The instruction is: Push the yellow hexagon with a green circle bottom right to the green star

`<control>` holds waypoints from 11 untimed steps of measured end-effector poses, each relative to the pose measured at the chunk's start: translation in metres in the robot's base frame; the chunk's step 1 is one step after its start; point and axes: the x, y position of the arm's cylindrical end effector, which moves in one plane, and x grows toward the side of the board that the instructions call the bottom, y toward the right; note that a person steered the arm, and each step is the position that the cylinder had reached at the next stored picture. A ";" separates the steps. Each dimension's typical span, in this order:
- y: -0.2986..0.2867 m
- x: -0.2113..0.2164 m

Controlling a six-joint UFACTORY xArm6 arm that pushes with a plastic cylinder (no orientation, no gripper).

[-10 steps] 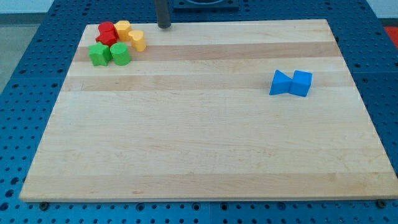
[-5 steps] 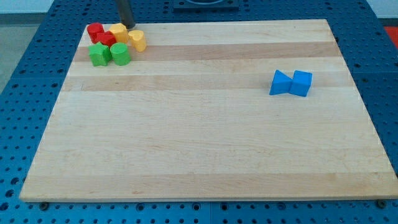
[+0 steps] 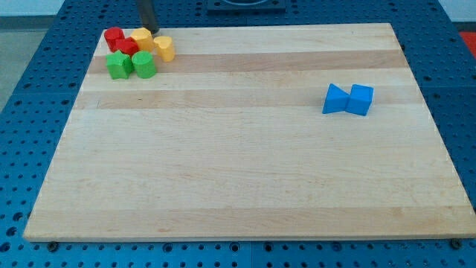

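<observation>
A cluster of blocks sits at the board's top left. The yellow hexagon [image 3: 141, 37] lies at the cluster's top, with a second yellow block [image 3: 164, 48] to its lower right. Two red blocks [image 3: 113, 37] [image 3: 128, 47] lie to its left. Below them stand the green star [image 3: 117, 65] and the green circle [image 3: 144, 65], side by side. My tip [image 3: 148, 29] is at the board's top edge, touching or just above the yellow hexagon's upper right side.
A blue triangle [image 3: 336, 99] and a blue cube [image 3: 361, 100] sit touching each other at the view's right. The wooden board [image 3: 238, 171] lies on a blue perforated table [image 3: 30, 112].
My tip has moved left along the top edge to the yellow hexagon. The yellow hexagon and a red block have shifted left. Nothing has moved in the last half second.
</observation>
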 end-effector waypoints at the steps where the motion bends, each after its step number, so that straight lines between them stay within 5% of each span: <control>1: -0.004 0.001; 11: 0.013 0.086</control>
